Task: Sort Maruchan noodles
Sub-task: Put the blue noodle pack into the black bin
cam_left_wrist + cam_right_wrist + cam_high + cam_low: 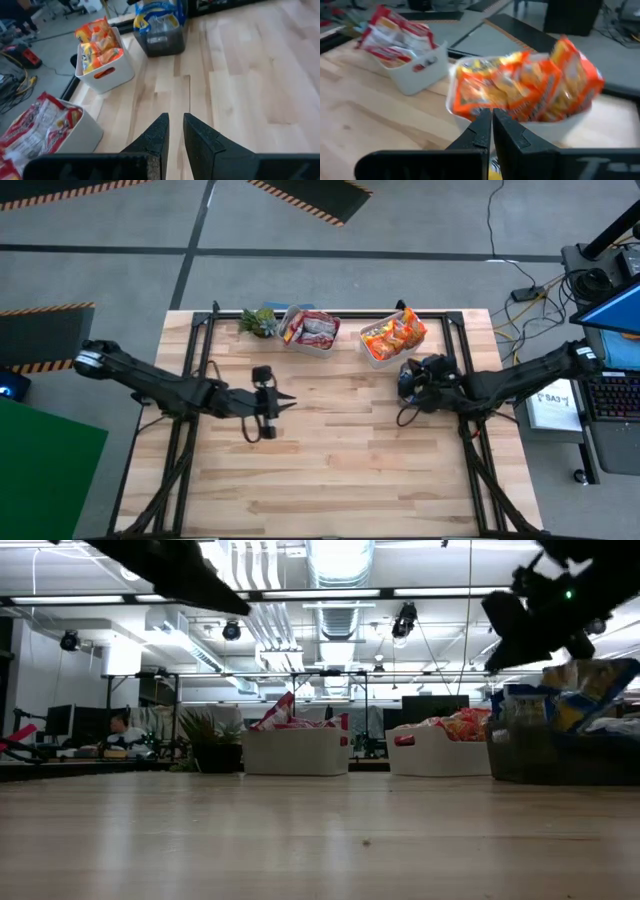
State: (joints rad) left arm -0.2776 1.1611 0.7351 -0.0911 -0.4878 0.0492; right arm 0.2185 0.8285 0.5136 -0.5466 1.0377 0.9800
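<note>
Three tubs of Maruchan noodles stand along the table's far edge. A white tub [312, 330] holds pink-red packets [35, 127]. A second white tub [392, 340] holds orange-red packets [520, 87]. A dark clear tub [160, 37] with blue-yellow packets [585, 680] sits to the right, mostly hidden under my right gripper in the high view. My right gripper [491, 120] hovers above that dark tub, shut and empty. My left gripper [175, 125] hangs over bare wood at mid-table, pointing toward the table's right, its fingers open by a narrow gap.
A small green plant [258, 320] stands left of the pink-red tub at the far edge. Bare wooden table [340, 460] stretches across the middle and near side. A black frame rail runs behind the tubs. Desks and cables lie beyond the right edge.
</note>
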